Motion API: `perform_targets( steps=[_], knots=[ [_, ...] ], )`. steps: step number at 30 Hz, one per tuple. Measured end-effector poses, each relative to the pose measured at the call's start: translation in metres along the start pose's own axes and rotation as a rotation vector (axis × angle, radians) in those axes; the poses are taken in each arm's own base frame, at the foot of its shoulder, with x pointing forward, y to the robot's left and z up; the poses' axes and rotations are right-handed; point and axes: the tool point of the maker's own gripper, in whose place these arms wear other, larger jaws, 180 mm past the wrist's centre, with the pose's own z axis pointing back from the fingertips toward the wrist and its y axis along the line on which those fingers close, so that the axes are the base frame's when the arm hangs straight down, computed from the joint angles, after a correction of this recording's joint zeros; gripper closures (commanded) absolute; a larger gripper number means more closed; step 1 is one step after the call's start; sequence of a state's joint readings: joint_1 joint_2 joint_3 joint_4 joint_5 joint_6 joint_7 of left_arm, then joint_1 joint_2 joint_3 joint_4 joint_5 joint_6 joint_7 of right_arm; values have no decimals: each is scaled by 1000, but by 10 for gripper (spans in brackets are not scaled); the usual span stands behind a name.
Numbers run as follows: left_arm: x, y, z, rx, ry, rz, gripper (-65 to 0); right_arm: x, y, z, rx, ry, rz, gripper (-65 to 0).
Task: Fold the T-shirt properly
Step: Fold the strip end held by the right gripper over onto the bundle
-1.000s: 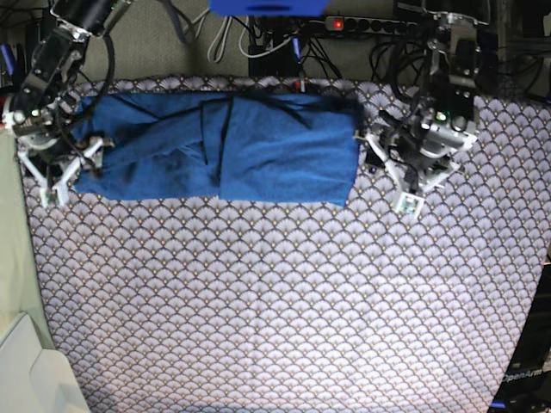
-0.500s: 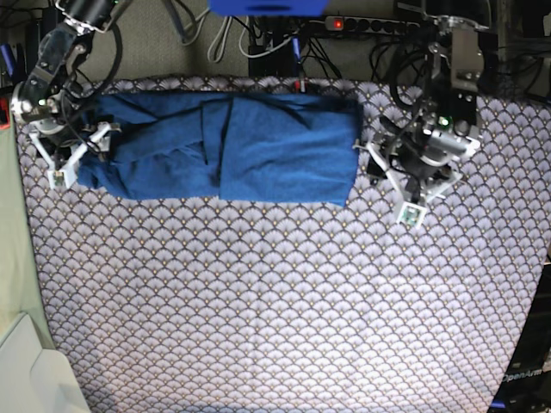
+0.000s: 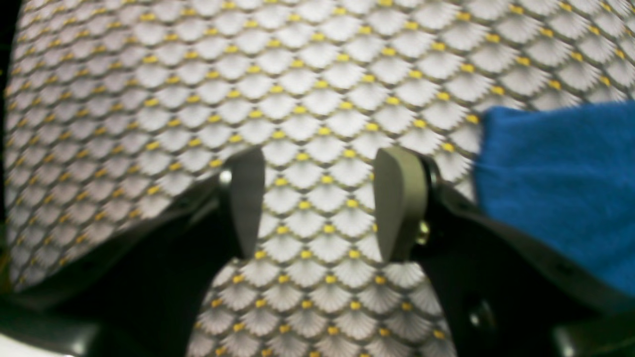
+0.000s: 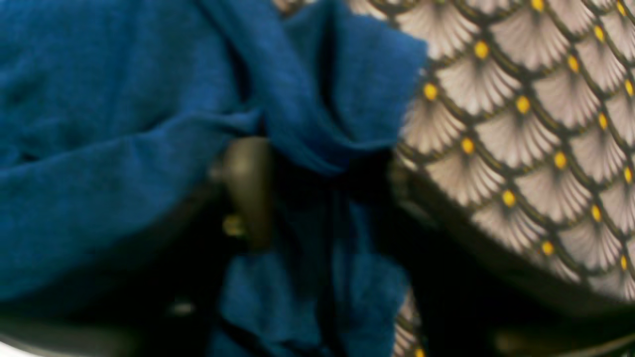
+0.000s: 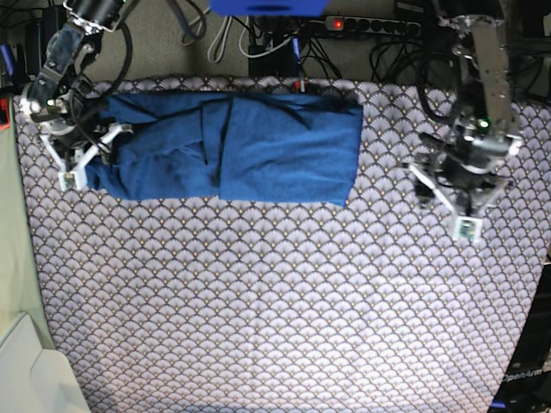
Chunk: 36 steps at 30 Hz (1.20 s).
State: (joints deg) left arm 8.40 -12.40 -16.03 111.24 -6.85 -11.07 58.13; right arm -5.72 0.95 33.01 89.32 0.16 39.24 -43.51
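Note:
The blue T-shirt (image 5: 258, 146) lies as a folded band across the far part of the scallop-patterned cloth (image 5: 275, 301). My right gripper (image 5: 93, 157) is at the shirt's left end. In the right wrist view its jaws stand apart (image 4: 327, 193), with bunched blue cloth (image 4: 124, 148) between and over them. My left gripper (image 5: 443, 202) is over bare patterned cloth, well right of the shirt. In the left wrist view it is open and empty (image 3: 322, 203), and the shirt's edge (image 3: 560, 188) shows to its right.
Cables and a power strip (image 5: 370, 26) lie beyond the table's far edge. A pale bin (image 5: 26, 370) stands at the front left corner. The patterned cloth covers the whole table, and its right edge is near my left arm.
My left gripper has moved right and toward the front, away from the shirt's right edge. My right gripper has shifted down and slightly right at the shirt's left end.

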Motion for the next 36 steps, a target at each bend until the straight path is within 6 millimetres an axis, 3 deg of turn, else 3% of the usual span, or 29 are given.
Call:
perform_targets(
  steps=[3,4,9,15,20,24,29,31,36],
  knots=[
    [1,19,4,43,-8,34,-338,1,3,-1,8,-3,4,-12],
    [0,26,5,61,-9,44,-338,2,4,-1,10,-4,3,0],
    [-5,63,15,154,-12,101,-338,5,6,4,-7,11,30,0],
    [-13,107,31,267,-18,179,-338,35,21,24,-30,-95,39,0],
    [-22,153,55,398,-28,241,-338,41,64,40,26,-128,97,0],
    [-10,186,73,476,-65,219,-338,60,110,54,121,-208,175,0],
    [-17,222,100,583,-64,245,-338,49,136,52,181,-167,227,0],
    [-14,228,105,600,-78,244,-338,50,147,51,205,-148,263,0],
    [-29,236,115,630,-39,240,-338,77,190,51,254,-209,140,0]
  ],
)
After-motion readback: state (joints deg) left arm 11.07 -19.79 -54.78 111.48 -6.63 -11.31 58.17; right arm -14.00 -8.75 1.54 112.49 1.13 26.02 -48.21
